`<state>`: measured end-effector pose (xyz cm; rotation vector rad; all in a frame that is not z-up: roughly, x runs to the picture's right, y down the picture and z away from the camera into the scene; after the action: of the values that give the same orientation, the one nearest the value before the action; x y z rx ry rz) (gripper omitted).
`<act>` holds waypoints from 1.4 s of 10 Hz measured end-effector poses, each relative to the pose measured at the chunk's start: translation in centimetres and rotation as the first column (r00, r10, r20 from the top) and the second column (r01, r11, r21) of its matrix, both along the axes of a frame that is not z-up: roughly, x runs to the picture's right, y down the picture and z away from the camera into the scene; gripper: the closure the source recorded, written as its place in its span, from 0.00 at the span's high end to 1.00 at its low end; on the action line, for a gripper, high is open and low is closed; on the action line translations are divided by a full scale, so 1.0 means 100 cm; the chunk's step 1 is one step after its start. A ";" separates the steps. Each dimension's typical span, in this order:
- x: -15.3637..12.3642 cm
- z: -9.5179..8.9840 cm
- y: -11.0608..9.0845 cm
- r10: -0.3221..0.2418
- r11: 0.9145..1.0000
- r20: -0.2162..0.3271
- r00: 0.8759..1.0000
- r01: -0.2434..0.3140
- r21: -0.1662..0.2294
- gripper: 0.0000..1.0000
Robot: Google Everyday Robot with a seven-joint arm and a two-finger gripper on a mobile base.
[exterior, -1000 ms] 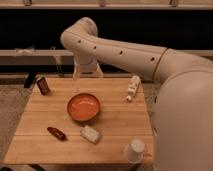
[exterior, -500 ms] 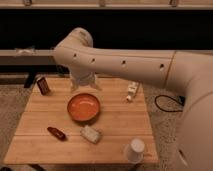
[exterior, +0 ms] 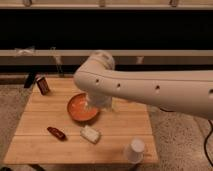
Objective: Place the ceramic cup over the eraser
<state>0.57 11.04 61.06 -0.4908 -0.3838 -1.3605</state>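
Note:
The ceramic cup (exterior: 135,150) is small, white and tapered, and stands at the table's front right edge. The eraser (exterior: 43,85) is a dark reddish-brown upright block at the table's back left corner. My big white arm (exterior: 150,90) reaches in from the right across the table's middle. My gripper (exterior: 100,103) hangs below the arm's bend, over the right rim of the orange bowl (exterior: 80,108). It is well apart from both the cup and the eraser, and holds nothing that I can see.
The wooden table (exterior: 45,150) also bears a flat red elongated thing (exterior: 56,133) at front left and a pale flat block (exterior: 90,134) in front of the bowl. A dark shelf wall runs behind the table. The slim white bottle is hidden behind the arm.
My arm has swung lower and forward across the table, and now covers the white bottle at the back right. The cup, eraser, bowl and blocks have not moved.

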 end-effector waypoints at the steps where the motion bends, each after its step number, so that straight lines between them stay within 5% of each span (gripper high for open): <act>1: 0.014 -0.001 0.012 0.030 0.999 -0.016 0.999 -0.030 -0.016 0.80; 3: 0.048 0.003 0.045 0.116 0.990 -0.057 0.992 -0.120 -0.071 0.80; 7: 0.094 0.021 0.103 0.268 0.942 -0.154 0.951 -0.292 -0.167 0.80; 10: 0.117 0.007 0.122 0.318 0.921 -0.211 0.924 -0.354 -0.165 0.80; 12: 0.120 0.003 0.131 0.333 0.914 -0.232 0.914 -0.373 -0.158 0.80; 14: 0.122 0.005 0.138 0.332 0.922 -0.245 0.911 -0.369 -0.121 0.80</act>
<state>12.77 24.81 61.61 -0.6687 -0.3832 -0.9169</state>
